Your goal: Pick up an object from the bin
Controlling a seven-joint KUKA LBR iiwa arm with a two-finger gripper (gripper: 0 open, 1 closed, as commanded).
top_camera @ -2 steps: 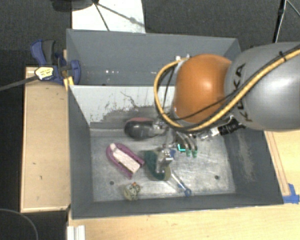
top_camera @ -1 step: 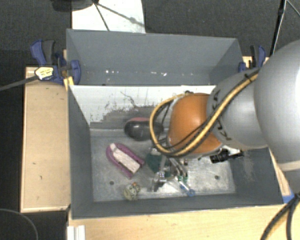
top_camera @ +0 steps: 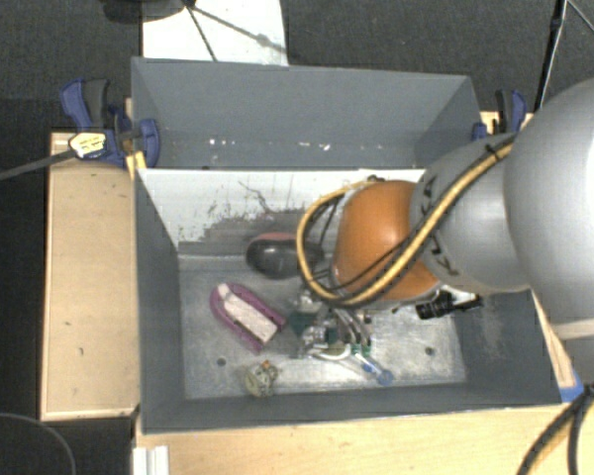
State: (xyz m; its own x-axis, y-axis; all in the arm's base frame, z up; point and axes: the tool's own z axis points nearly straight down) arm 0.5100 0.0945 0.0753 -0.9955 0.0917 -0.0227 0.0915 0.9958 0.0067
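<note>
**A:** Where do we stand?

**B:** Our gripper (top_camera: 334, 339) is low over the floor of the bin (top_camera: 158, 295), front and middle, tucked beneath the orange cover (top_camera: 376, 240). We cannot tell whether it is open or closed, because the cover and cables hide it.

**A:** What lies under us?

**B:** A small teal piece (top_camera: 305, 317) touches its left side, and a slim blue stick (top_camera: 374, 369) pokes out toward the front right. We judge one of these to be our pick, though we cannot say which. The mauve block (top_camera: 243, 315) is near on the left. The dark oval lump (top_camera: 270, 256) sits against the back slope, and a crumpled scrap (top_camera: 260, 376) lies by the front wall.

**A:** So how do we do this well?

**B:** We centre on one piece only and close gently, so the neighbour isn't pinched in with it. Then we lift straight up and check that something hangs from us before we clear the rim. The stick is thin and flat on the metal, so we expect it to slip.
</note>
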